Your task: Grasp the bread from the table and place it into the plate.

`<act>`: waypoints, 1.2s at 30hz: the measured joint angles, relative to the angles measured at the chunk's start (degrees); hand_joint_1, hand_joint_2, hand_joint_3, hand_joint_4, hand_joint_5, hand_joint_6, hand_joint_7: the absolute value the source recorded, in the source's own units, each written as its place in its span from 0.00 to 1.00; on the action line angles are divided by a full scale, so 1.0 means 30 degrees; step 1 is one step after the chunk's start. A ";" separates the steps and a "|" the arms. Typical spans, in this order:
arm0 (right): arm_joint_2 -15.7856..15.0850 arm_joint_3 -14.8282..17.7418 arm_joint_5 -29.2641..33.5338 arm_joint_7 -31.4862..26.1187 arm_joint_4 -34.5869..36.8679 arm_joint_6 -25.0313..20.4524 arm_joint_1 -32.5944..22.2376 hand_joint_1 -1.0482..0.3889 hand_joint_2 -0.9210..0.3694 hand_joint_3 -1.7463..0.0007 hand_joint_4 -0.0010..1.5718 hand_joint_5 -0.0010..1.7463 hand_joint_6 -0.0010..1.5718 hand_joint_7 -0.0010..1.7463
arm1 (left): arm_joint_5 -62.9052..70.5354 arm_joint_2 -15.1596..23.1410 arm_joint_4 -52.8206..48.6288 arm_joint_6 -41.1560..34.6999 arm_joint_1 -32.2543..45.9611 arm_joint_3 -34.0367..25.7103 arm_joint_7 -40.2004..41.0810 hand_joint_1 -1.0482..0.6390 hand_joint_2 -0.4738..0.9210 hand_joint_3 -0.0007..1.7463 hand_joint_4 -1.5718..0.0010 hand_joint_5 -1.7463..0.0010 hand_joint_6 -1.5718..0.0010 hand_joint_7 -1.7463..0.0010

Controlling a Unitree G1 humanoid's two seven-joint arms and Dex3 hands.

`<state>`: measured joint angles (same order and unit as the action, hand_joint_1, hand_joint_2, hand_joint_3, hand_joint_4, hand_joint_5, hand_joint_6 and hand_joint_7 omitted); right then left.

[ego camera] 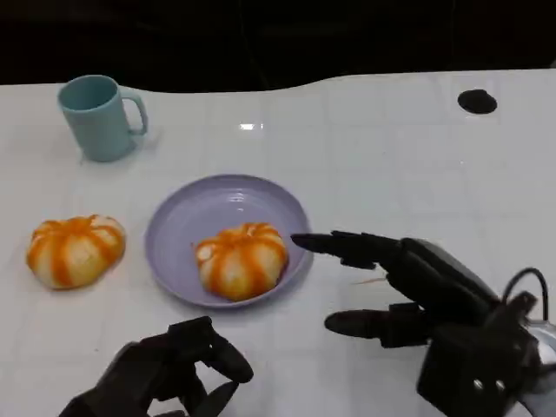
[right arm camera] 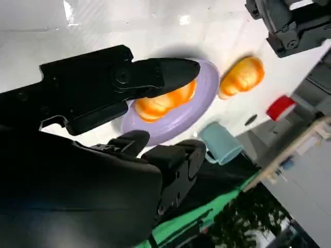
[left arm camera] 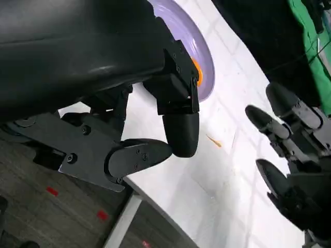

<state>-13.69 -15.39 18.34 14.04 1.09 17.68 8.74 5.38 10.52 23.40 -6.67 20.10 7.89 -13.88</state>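
Note:
One orange-striped bread [ego camera: 241,259] lies in the lavender plate [ego camera: 191,217] at the table's middle. A second bread [ego camera: 75,250] sits on the table left of the plate. My right hand [ego camera: 408,287] hovers just right of the plate, fingers spread and pointing at it, holding nothing. My left hand [ego camera: 165,373] is low at the front, fingers curled in on nothing. In the right wrist view my right hand's fingers [right arm camera: 129,82] reach over the plate [right arm camera: 207,93] and its bread [right arm camera: 165,101], with the second bread [right arm camera: 242,75] beyond. The left wrist view shows the plate [left arm camera: 194,46] edge.
A teal mug [ego camera: 100,117] stands at the back left; the right wrist view also has this mug [right arm camera: 221,143]. A small black disc [ego camera: 477,102] lies at the back right. The white table ends at a dark edge behind.

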 measured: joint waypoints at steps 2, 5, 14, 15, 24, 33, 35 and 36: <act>-0.0102 0.0346 -0.0269 -0.0059 -0.0307 0.0314 -0.0517 0.47 0.00 0.91 0.27 0.61 0.42 0.23 | 0.0002 0.0000 0.0012 -0.0050 -0.0012 -0.0003 -0.0001 0.50 0.89 0.40 0.58 0.00 0.59 0.29; -0.0216 0.0959 -0.0850 -0.0236 -0.0829 0.0858 -0.1304 0.57 0.01 0.93 0.36 0.67 0.47 0.36 | -0.0006 0.0005 0.0035 -0.0098 -0.0016 -0.0031 -0.0004 0.49 0.89 0.40 0.59 0.00 0.59 0.29; -0.0382 0.2918 -0.1819 -0.1076 -0.1519 0.2221 -0.3713 0.76 0.42 0.27 0.52 0.97 0.55 0.66 | -0.0082 0.0008 0.0346 -0.0593 -0.0059 -0.0121 -0.0016 0.51 0.90 0.40 0.59 0.00 0.59 0.28; -0.0382 0.3030 -0.1814 -0.1209 -0.1620 0.2342 -0.3932 0.77 0.43 0.25 0.54 0.99 0.55 0.68 | -0.0084 0.0009 0.0353 -0.0658 -0.0068 -0.0131 -0.0016 0.51 0.90 0.40 0.59 0.00 0.59 0.28; -0.0714 0.4139 -0.1237 -0.1709 -0.3821 0.2352 -0.5909 0.78 0.56 0.10 0.62 1.00 0.57 0.76 | -0.0078 0.0015 0.0360 -0.0738 -0.0124 -0.0149 -0.0016 0.51 0.90 0.40 0.60 0.00 0.60 0.28; -0.0722 0.4448 0.0175 -0.2492 -0.3665 0.2135 -0.6439 0.79 0.60 0.09 0.60 1.00 0.55 0.82 | -0.0101 0.0016 0.0291 -0.0708 -0.0229 -0.0257 -0.0017 0.50 0.90 0.40 0.59 0.00 0.60 0.28; -0.0721 0.4437 0.0609 -0.2822 -0.3327 0.2144 -0.6512 0.78 0.61 0.10 0.61 1.00 0.55 0.83 | -0.0184 0.0024 0.0266 -0.0708 -0.0238 -0.0407 -0.0017 0.50 0.90 0.40 0.59 0.00 0.60 0.28; -0.0722 0.4432 0.0886 -0.3013 -0.3195 0.2179 -0.6548 0.78 0.61 0.10 0.61 1.00 0.55 0.83 | -0.0280 0.0040 0.0262 -0.0708 -0.0242 -0.0437 -0.0017 0.50 0.90 0.40 0.59 0.00 0.60 0.28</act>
<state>-15.85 -2.09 21.00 5.00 -8.49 24.22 -10.90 4.55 10.64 24.19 -8.79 19.37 6.57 -13.93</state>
